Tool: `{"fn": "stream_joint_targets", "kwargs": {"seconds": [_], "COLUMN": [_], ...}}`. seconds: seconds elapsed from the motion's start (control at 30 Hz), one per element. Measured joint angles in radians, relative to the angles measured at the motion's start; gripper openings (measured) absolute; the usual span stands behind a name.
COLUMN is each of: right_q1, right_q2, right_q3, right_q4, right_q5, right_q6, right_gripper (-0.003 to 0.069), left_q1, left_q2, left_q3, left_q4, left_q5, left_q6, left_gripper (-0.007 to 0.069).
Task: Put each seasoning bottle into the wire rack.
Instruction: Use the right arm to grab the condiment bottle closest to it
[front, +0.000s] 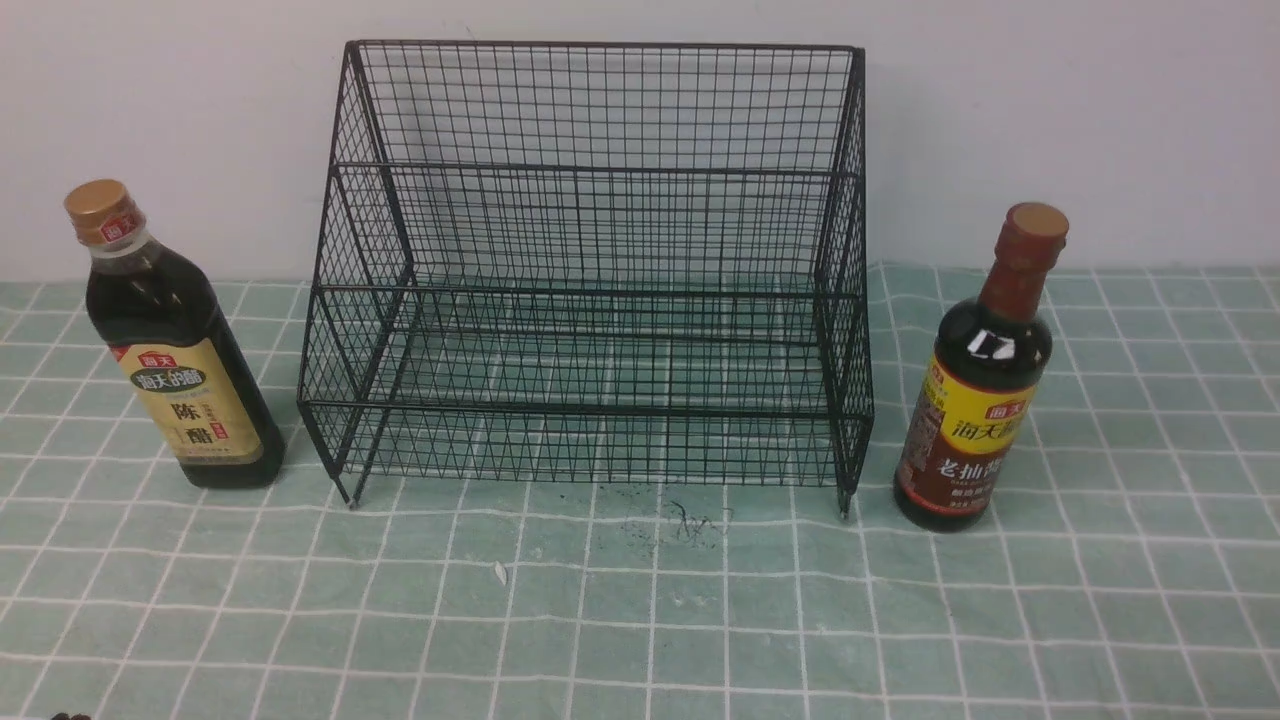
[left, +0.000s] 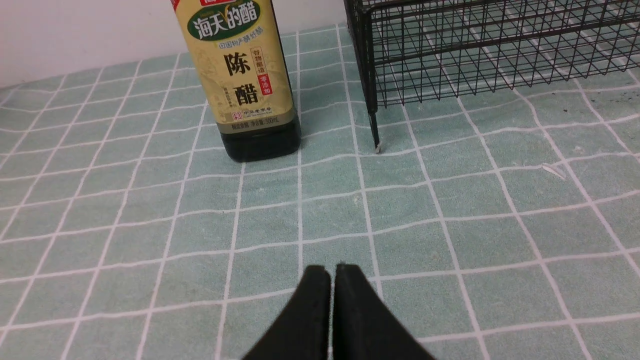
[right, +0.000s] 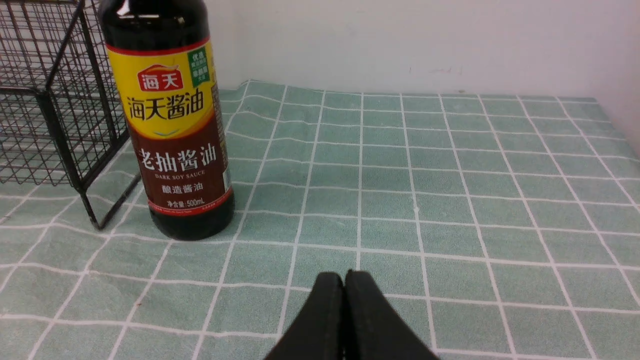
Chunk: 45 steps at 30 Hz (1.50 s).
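Left fingers (left: 312, 310) and right fingers (right: 327, 320) are matte black (smooth, tapered, round-tipped).

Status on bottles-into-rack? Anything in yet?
Done: nothing, the wire rack holds no bottle. In hand: nothing, left gripper and right gripper are shut and empty. To do: both the gold-cap vinegar bottle and the red-neck soy sauce bottle, standing on the cloth either side of the rack.

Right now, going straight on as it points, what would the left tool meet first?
Probably nothing near: the shut left tool aims into the gap between the beige-label bottle and a leg of the wire rack; clearance unclear.
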Motion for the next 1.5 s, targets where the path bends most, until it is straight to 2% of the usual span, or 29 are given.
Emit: {"fn": "stream_joint_targets", "kwargs": {"seconds": [0.77,0.87,0.97,1.0,1.1,1.33,1.47,1.5], "right_q1": [0.0,0.0,0.0,0.001,0.001,0.003,0.019,0.028], "right_q2": [0.0,0.0,0.0,0.0,0.0,0.0,0.031,0.096], "right_q3": [0.001,0.012,0.013,0.013,0.013,-0.004,-0.155,-0.265], "right_q4": [0.004,0.095,0.281,0.392,0.527,0.641,0.572,0.522], "right_q5": [-0.011,-0.093,-0.236,-0.319,-0.416,-0.527,-0.365,-0.229], "right_q6": [0.003,0.044,0.124,0.168,0.195,0.175,0.12,0.082], "right_gripper": [-0.001,-0.001,-0.001,-0.001,-0.001,-0.001,-0.001,-0.001], "left_q1": [0.0,0.0,0.0,0.0,0.0,0.0,0.0,0.0], "left_q2": [0.0,0.0,0.0,0.0,0.0,0.0,0.0,0.0], "left_q3": [0.0,0.0,0.0,0.0,0.0,0.0,0.0,0.0], "left_q4": [0.0,0.0,0.0,0.0,0.0,0.0,0.0,0.0], "left_q5": [0.0,0.0,0.0,0.0,0.0,0.0,0.0,0.0], "left_q6": [0.0,0.0,0.0,0.0,0.0,0.0,0.0,0.0], "left_gripper": [-0.0006,-0.0006,-0.0006,-0.0006,-0.0006,-0.0006,-0.0006,-0.0006]}}
